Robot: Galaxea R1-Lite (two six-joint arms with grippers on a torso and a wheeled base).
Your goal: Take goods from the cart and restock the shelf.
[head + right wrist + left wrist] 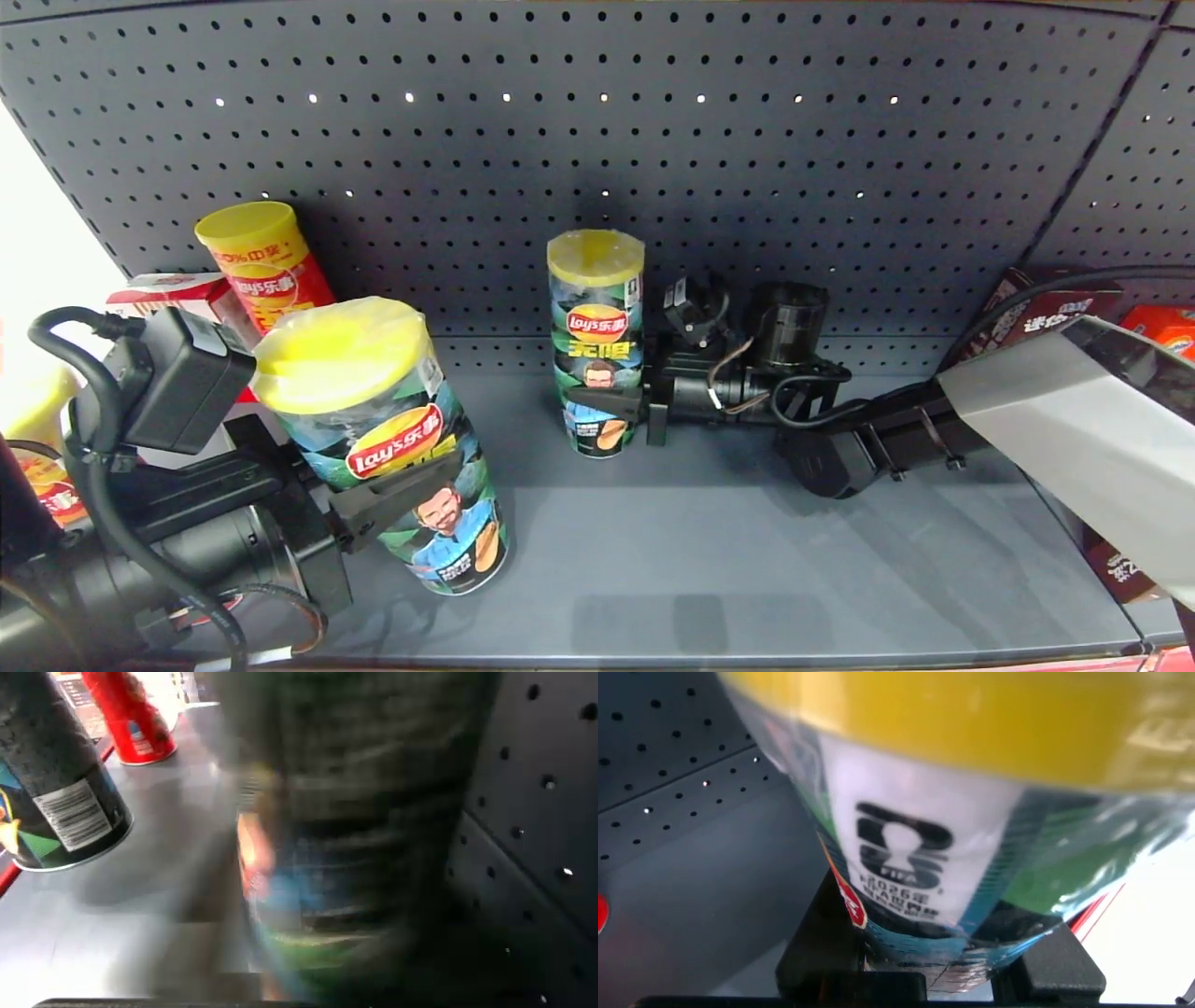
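Two green-and-blue chip cans with yellow lids are over the grey shelf (747,560). My left gripper (411,476) is shut on the nearer can (392,439) at the shelf's front left, one finger (397,495) lying across its label. The can leans slightly, its base above the shelf. It looms close in the left wrist view as can (971,859). The farther can (596,341) stands upright near the back wall. My right gripper (602,399) comes in from the right and is closing on its lower half. This can (355,840) is a blur in the right wrist view.
A red chip can (266,266) with a yellow lid and a white-and-red box (177,294) stand at the back left. Brown boxes (1036,308) and an orange pack (1162,327) sit on the right. The pegboard wall (653,140) closes the back.
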